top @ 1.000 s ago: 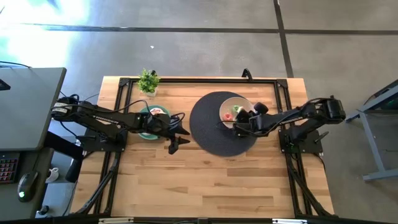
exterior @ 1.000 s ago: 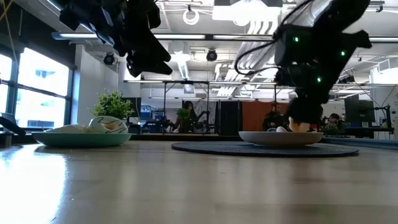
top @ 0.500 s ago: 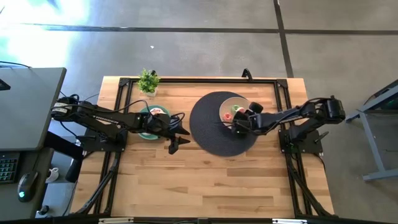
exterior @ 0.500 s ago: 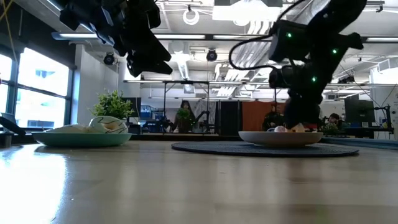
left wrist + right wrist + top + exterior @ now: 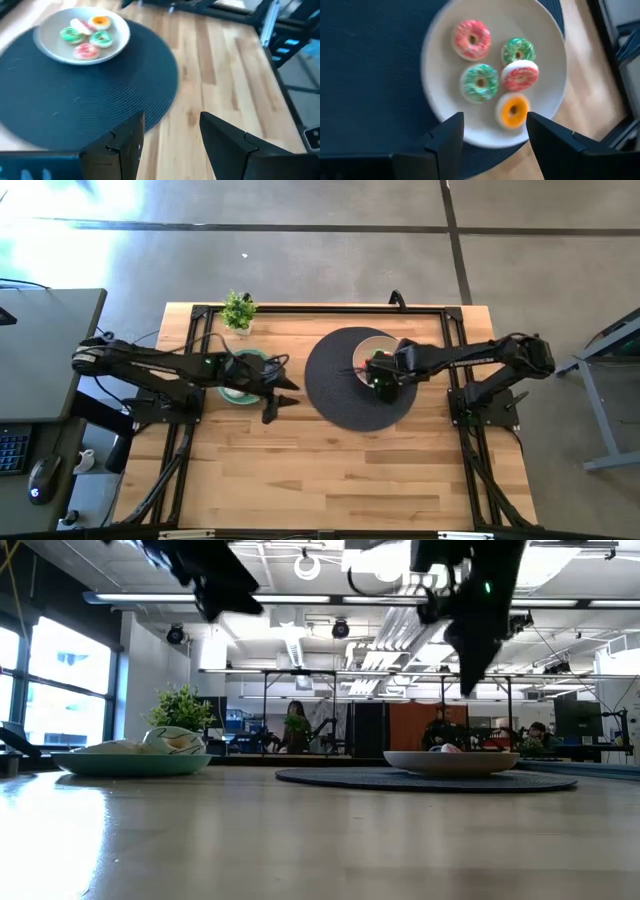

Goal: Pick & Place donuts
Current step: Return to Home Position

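Several donuts lie on a beige plate (image 5: 440,75) on a round black mat (image 5: 340,395): a pink one (image 5: 471,39), two green ones (image 5: 479,82), a red-and-white one (image 5: 520,76) and an orange one (image 5: 513,111). My right gripper (image 5: 495,135) hangs open above the plate's near edge, holding nothing. Over the bare wood between the mat and a teal plate (image 5: 130,764) my left gripper (image 5: 275,405) waits, open and with nothing between its fingers (image 5: 125,145). The teal plate holds pale donuts (image 5: 172,740), and my left arm hides most of it from above.
A small potted plant (image 5: 238,311) stands at the far edge, left of the mat. Black rails (image 5: 320,308) frame the table's far edge and sides. The near half of the wooden table (image 5: 330,470) is free room.
My right gripper has opened and risen well clear of the beige plate, shifting slightly toward the table's left; the donuts stay on the plate. My left arm has also risen and drawn back a little toward the left edge, still open.
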